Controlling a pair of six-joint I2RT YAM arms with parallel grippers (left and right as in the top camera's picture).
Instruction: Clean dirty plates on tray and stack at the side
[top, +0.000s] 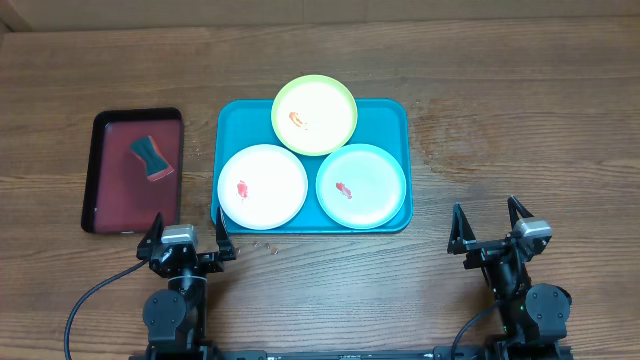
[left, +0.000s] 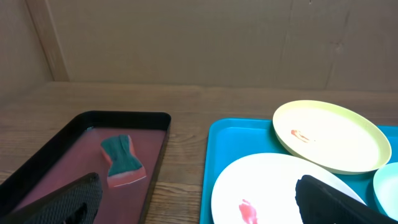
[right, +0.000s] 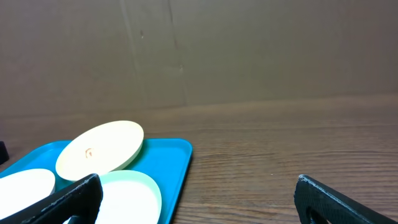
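Observation:
The turquoise tray (top: 390, 112) holds three plates with red smears: a white plate (top: 270, 195), a yellow-green plate (top: 325, 105) resting on the other two at the back, and a pale mint plate (top: 370, 180). The left wrist view shows the white plate (left: 273, 186), the yellow-green plate (left: 336, 134) and the tray (left: 227, 143). The right wrist view shows the mint plate (right: 127, 193) and the yellow-green plate (right: 102, 146). My left gripper (top: 188, 235) is open and empty, just in front of the tray's left corner. My right gripper (top: 490, 222) is open and empty, right of the tray.
A dark red tray with a black rim (top: 110, 185) lies left of the turquoise tray and holds a teal and pink sponge (top: 150, 157), also in the left wrist view (left: 122, 160). Small crumbs (top: 266, 245) lie on the wooden table in front of the tray.

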